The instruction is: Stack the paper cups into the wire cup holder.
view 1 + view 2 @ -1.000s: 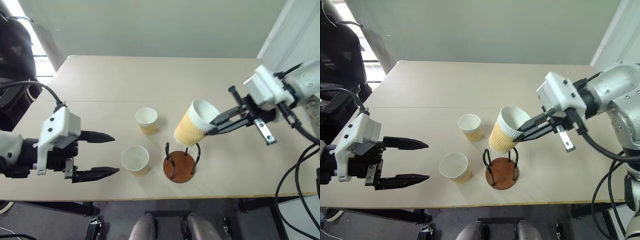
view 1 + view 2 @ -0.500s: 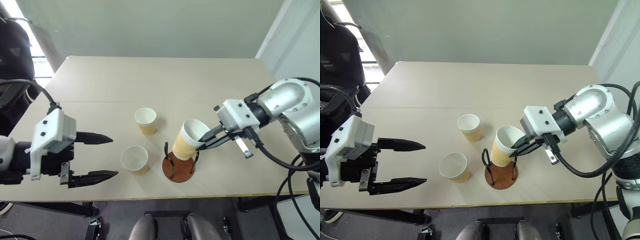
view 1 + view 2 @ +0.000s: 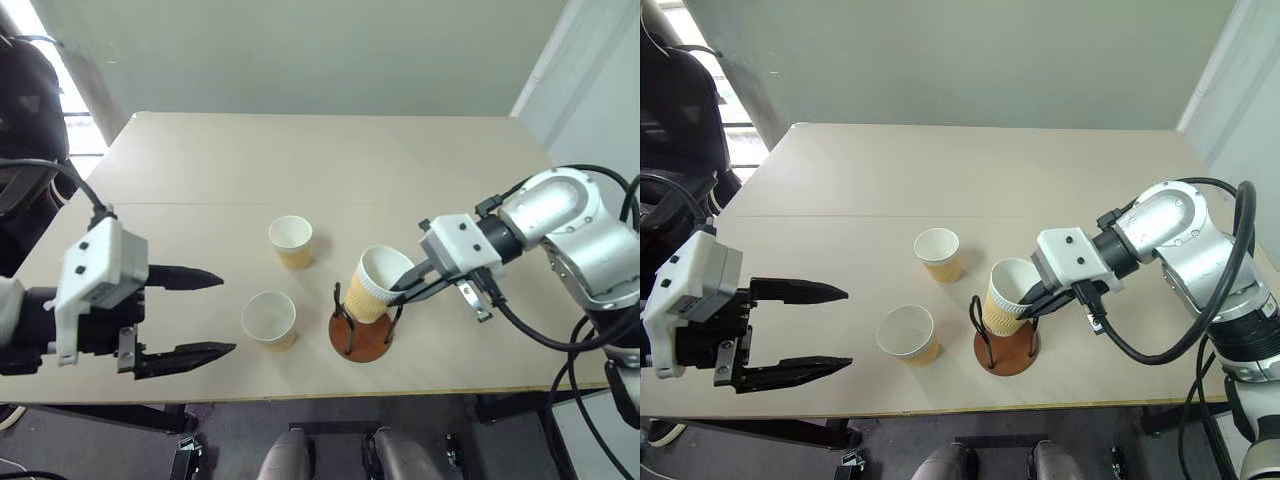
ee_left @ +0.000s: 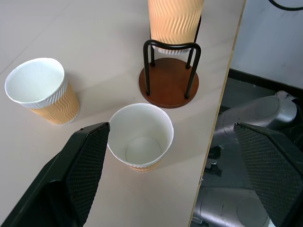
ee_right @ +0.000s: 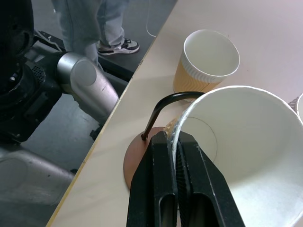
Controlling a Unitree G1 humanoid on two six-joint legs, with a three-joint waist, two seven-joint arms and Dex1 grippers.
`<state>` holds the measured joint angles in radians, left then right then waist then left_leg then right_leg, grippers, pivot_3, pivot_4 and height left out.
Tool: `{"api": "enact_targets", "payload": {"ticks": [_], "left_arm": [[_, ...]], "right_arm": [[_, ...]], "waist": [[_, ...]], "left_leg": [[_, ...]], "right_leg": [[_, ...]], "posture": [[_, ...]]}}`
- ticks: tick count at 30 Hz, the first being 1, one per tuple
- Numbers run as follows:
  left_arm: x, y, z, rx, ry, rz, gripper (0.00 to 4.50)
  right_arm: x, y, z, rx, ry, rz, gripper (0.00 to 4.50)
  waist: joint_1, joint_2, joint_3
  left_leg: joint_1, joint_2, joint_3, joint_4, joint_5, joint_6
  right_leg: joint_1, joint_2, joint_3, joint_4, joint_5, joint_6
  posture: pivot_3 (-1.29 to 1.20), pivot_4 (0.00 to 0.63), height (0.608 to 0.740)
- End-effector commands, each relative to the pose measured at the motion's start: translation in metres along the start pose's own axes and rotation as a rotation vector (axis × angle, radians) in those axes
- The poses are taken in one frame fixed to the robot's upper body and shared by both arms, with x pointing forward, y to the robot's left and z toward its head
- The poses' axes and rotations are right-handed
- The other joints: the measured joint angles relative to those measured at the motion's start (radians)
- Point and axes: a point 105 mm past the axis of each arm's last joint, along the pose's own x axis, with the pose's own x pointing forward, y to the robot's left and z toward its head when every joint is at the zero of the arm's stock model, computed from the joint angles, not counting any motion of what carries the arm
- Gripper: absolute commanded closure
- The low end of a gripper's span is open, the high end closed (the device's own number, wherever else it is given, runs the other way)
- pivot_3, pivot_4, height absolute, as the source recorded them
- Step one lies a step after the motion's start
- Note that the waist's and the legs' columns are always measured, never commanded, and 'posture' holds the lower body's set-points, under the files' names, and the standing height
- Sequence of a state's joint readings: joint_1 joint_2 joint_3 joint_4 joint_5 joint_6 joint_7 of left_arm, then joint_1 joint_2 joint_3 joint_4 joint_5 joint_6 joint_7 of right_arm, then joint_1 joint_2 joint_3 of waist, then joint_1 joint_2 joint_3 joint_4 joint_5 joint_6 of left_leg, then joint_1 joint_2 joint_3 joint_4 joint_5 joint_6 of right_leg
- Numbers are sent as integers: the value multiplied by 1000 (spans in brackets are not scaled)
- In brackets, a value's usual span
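Observation:
My right gripper (image 3: 398,291) is shut on the rim of one tan paper cup (image 3: 377,284). That cup is tilted, and its lower end sits between the black loops of the wire cup holder (image 3: 362,338), above the reddish-brown disc. In the right wrist view both fingers (image 5: 161,179) pinch the cup's wall (image 5: 246,142). Two more paper cups stand upright on the table, one behind and left of the holder (image 3: 291,241) and one left of it (image 3: 269,320). My left gripper (image 3: 228,313) hangs open left of the nearer cup (image 4: 140,137), clear of it.
The holder stands close to the front edge of the beige table (image 3: 300,150). A dark chair (image 3: 25,110) is beyond the table's left end. A person's legs (image 5: 111,21) stand on the floor beside the table.
My right gripper has come down with the cup, from above the holder to between its wire loops. The left gripper has stayed put and open.

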<state>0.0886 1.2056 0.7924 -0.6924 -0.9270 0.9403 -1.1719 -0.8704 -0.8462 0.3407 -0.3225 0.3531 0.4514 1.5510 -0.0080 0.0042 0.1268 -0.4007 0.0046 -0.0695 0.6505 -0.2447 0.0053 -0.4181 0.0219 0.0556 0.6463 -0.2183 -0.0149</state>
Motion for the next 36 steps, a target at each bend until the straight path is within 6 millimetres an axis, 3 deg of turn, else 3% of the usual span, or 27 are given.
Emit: {"api": "enact_targets", "payload": {"ticks": [1, 10, 19, 22, 31, 33, 36], "left_arm": [[-3, -1, 7, 35, -20, 15, 0], [-13, -4, 38, 74, -204, 9, 0], [-12, -5, 37, 55, -190, 7, 0], [-12, -5, 36, 55, -188, 9, 0], [-11, -4, 35, 55, -179, 5, 0], [-10, -3, 33, 50, -168, 3, 0], [-7, -1, 26, 36, -140, -15, 0]], "right_arm": [[0, -3, 7, -40, 16, -11, 4461], [3, -5, 7, -38, 18, -12, 4461], [6, -6, 7, -39, 16, -4, 4461], [6, -6, 5, -35, 21, -2, 3914], [2, -9, -3, -16, 44, -41, 825], [-5, -13, -6, 16, 42, -83, 825], [-31, -21, -4, 97, -24, -189, 825]], "waist": [[0, 0, 0], [-1, 0, 0], [-2, 0, 0], [-2, 0, 0], [-2, 0, 0], [-2, 0, 0], [-1, 0, 0]], "left_leg": [[0, 0, 0, 0, 0, 0], [0, 0, 0, 0, 0, 0], [0, 0, 0, 0, 0, 0], [0, 0, 0, 0, 0, 0], [0, 0, 0, 0, 0, 0], [0, 0, 0, 0, 0, 0], [0, 0, 0, 0, 0, 0]], "right_leg": [[0, 0, 0, 0, 0, 0], [0, 0, 0, 0, 0, 0], [0, 0, 0, 0, 0, 0], [0, 0, 0, 0, 0, 0], [0, 1, 0, 0, 0, 0], [0, 0, 0, 0, 0, 0], [0, 0, 0, 0, 0, 0]], "posture": [[0, 150, 740], [0, 150, 740], [0, 150, 740], [0, 150, 740], [0, 150, 740], [0, 150, 740], [0, 150, 740]]}}
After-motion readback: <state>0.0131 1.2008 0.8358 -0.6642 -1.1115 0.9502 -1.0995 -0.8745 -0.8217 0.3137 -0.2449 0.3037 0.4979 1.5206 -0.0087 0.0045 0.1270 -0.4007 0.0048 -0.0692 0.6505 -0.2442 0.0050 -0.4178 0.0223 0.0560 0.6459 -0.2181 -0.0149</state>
